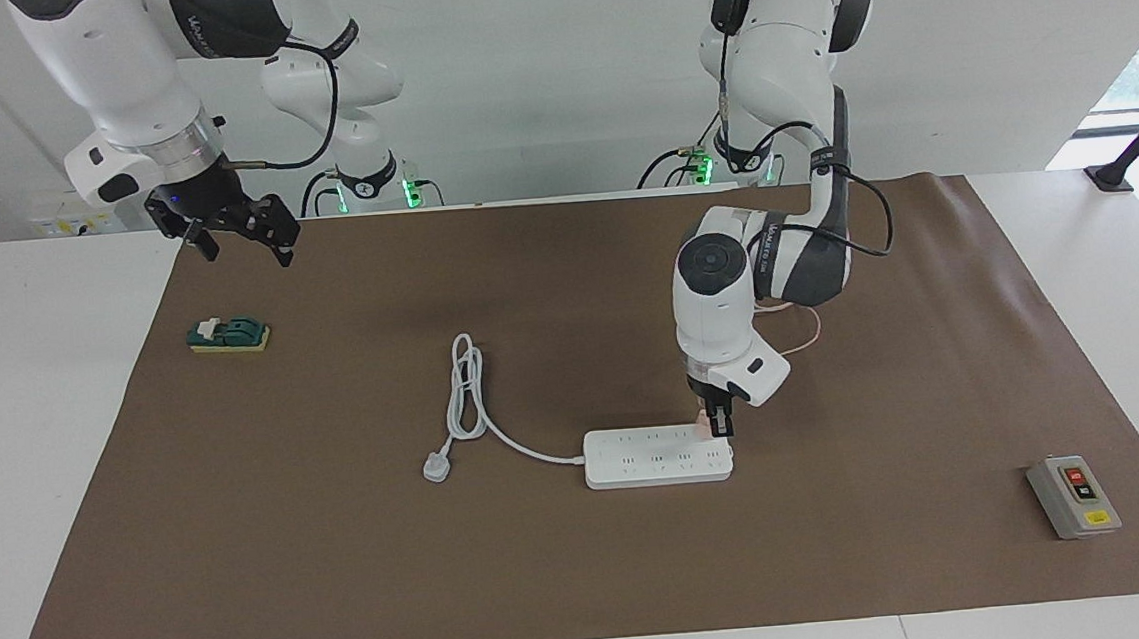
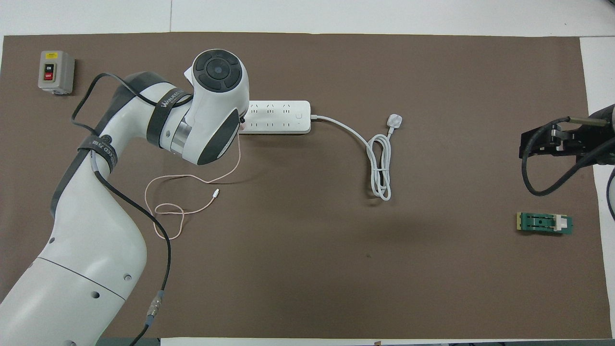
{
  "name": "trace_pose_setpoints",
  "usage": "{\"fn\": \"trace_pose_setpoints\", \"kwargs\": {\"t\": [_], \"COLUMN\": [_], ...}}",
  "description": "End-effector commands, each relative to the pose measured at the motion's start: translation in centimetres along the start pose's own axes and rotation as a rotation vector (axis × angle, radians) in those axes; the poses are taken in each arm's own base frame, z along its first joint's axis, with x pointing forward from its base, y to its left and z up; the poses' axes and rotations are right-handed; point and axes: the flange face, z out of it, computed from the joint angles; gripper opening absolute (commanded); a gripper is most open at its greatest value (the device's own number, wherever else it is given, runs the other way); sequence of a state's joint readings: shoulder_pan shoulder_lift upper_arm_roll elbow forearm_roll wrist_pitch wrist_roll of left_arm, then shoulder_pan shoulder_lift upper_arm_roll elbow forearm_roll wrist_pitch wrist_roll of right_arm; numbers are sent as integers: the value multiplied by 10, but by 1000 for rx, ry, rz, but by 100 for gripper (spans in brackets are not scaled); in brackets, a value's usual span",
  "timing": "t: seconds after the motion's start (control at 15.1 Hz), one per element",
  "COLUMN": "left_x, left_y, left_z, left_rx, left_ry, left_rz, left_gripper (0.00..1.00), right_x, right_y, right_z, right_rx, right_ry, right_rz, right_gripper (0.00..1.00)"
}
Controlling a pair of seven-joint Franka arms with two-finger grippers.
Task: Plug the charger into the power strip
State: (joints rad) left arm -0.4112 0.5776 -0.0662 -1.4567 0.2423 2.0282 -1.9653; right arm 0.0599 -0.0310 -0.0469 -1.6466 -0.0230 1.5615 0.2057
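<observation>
The brown mat [image 1: 586, 559] covers the table, and the power strip [image 1: 655, 464] lies near its middle. The left gripper [image 1: 716, 427] stands at the strip's end toward the left arm, clamped on the charger [image 1: 703, 424], which touches the top of the strip there. Its pink cable [image 2: 192, 180] trails nearer the robots. The right gripper [image 1: 241, 234] waits spread wide, well apart from the strip. Judging by this, insertion is under way; full seating and letting go seem left.
</observation>
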Motion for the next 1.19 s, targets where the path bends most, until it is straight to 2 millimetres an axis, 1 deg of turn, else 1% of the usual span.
{"fn": "trace_pose_setpoints", "kwargs": {"t": [0.0,0.13,0.2,0.26,0.4,0.53,0.59,0.66,0.79,0.86,0.93,1.06,1.12], "left_x": [-15,-16,-20,-28,-31,-31,-28,-21,-5,4,20,54,66], "left_y": [-13,-12,-12,-13,-13,-12,-11,-9,-4,-3,-2,-1,-2], "left_z": [66,74,79,77,74,71,67,63,30,15,-1,-35,-49], "left_rx": [119,141,159,166,165,160,155,153,115,110,117,114,114], "left_ry": [2,14,23,30,29,28,30,28,7,-3,-31,-92,-100], "left_rz": [31,30,36,46,43,48,56,52,80,93,88,81,88], "left_gripper": [0,0,0,0,0,0,0,0,64,92,100,100,100], "right_x": [-3,-3,-3,-3,-3,-3,-2,-2,-2,-2,-2,-3,-2], "right_y": [5,5,5,5,5,5,5,5,5,5,5,5,5], "right_z": [-2,-2,-2,-2,-2,-2,-2,-1,-1,-1,-1,-2,-1], "right_rx": [-2,-2,-2,-2,-2,-2,-2,-2,-2,-2,-2,-2,-2], "right_ry": [-12,-12,-12,-12,-12,-12,-12,-13,-13,-13,-13,-12,-13], "right_rz": [-8,-10,-8,-10,-8,-8,-8,-8,-8,-8,-8,-8,-8], "right_gripper": [100,100,100,100,100,100,100,100,100,100,100,100,100]}}
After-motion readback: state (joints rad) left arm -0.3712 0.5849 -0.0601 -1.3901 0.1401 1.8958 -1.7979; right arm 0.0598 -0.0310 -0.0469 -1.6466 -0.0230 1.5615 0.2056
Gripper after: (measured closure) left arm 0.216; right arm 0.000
